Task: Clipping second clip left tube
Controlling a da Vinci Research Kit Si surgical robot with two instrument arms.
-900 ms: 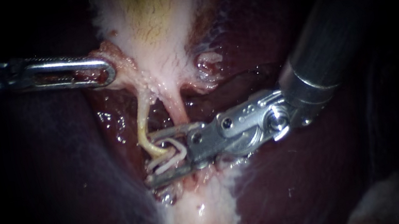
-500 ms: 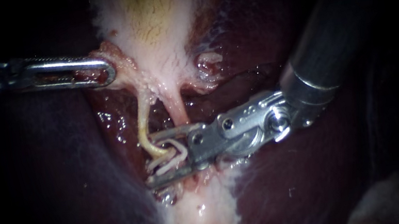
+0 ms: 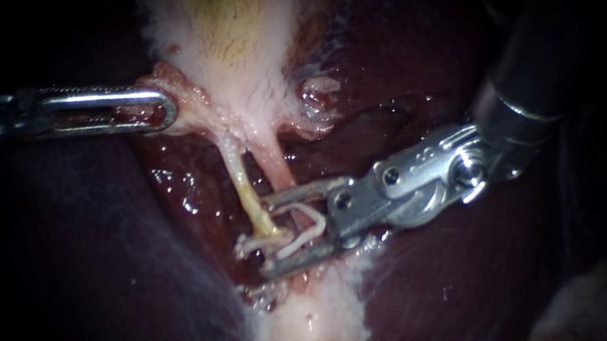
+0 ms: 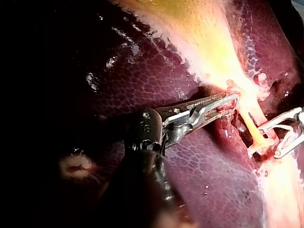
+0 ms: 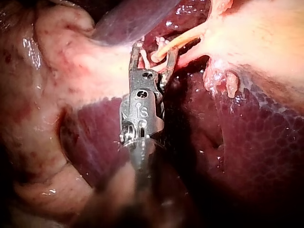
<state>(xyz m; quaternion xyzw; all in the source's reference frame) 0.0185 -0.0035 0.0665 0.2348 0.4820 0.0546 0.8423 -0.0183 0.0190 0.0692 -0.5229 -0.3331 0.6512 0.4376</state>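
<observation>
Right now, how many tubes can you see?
2: the yellowish left tube, running down to the right instrument's tip, and a pink tube right of it. Others may be hidden.

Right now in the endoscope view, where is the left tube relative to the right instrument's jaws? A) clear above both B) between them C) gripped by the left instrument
B: the left tube runs down between the jaws of the right instrument, which carry a white clip; the left instrument grips tissue beside the gallbladder instead.
</observation>
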